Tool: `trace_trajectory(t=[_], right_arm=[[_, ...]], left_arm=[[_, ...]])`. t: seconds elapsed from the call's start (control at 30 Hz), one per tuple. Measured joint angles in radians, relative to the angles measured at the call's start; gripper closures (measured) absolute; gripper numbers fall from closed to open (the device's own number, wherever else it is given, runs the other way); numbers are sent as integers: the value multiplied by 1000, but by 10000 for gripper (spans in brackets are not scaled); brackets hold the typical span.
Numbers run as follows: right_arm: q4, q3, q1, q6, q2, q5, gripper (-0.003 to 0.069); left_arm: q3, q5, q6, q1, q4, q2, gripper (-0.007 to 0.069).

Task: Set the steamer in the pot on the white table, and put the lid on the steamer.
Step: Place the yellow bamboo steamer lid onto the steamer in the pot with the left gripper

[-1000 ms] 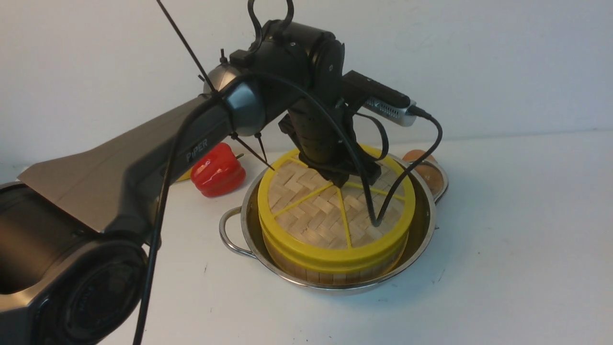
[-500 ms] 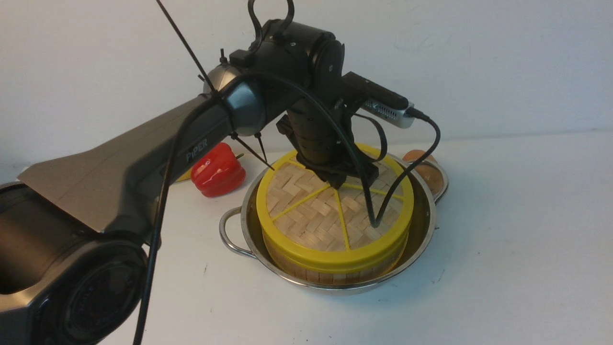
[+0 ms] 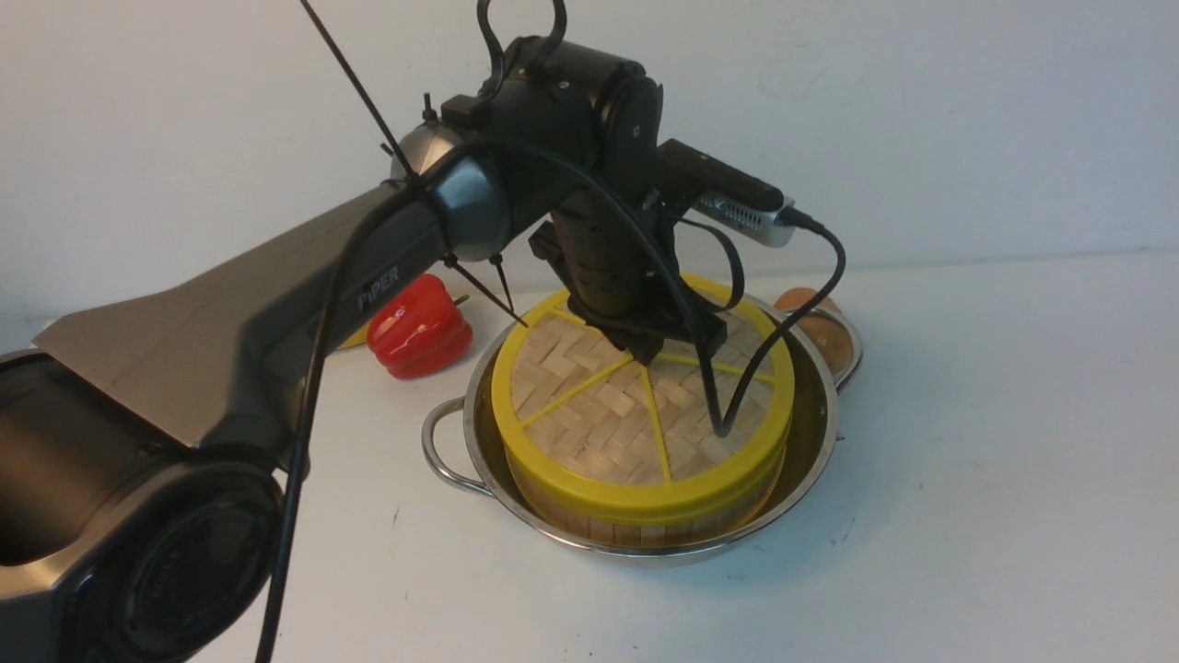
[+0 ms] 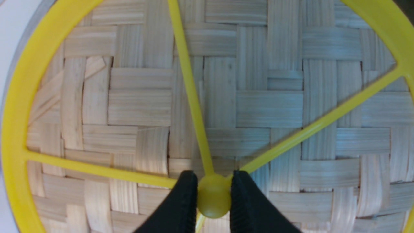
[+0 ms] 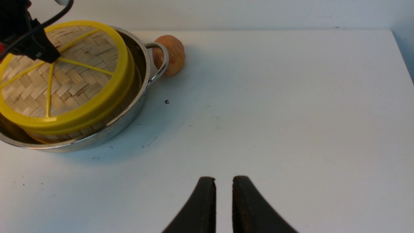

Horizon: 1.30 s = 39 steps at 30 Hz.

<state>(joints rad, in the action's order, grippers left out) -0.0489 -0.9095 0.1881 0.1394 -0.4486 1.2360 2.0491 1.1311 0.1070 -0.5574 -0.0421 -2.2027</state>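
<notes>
Two arms: the left arm (image 3: 276, 304) reaches from the lower left of the front view to its centre; the right arm shows only in its own wrist view.
Left gripper (image 3: 645, 345): it points down over the lid, with its black fingers (image 4: 184, 200) pinched on either side of the yellow centre knob (image 4: 213, 197), touching it.
Right gripper (image 5: 220, 181): it hangs over bare table, well apart from the pot, with its jaws a narrow slit apart and nothing between them.
Lid (image 3: 626, 414): a woven disc with a thick yellow rim, it sits on top of the steamer at the centre of the front view; whether it is fully seated cannot be told.
Steamer (image 3: 645, 525): it stands inside the pot, and only its wooden side strips show below the lid's rim.
Pot (image 3: 815, 405): shiny steel, it stands on the white table (image 3: 967, 460), with one loop handle (image 3: 442, 456) toward the left of the front view.
Red pepper (image 3: 419, 327): it lies on the table left of the pot and behind it.
Brown round lump (image 5: 171, 55): it sits just beside the pot's other handle, at the centre right of the front view.
</notes>
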Motion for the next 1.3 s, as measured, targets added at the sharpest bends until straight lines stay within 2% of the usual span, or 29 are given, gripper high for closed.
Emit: trace_trajectory(t=[1.3], right_arm=[[0, 0, 0, -1, 0, 0, 546]], left_arm=[[0, -11, 14, 0, 30, 0, 503]])
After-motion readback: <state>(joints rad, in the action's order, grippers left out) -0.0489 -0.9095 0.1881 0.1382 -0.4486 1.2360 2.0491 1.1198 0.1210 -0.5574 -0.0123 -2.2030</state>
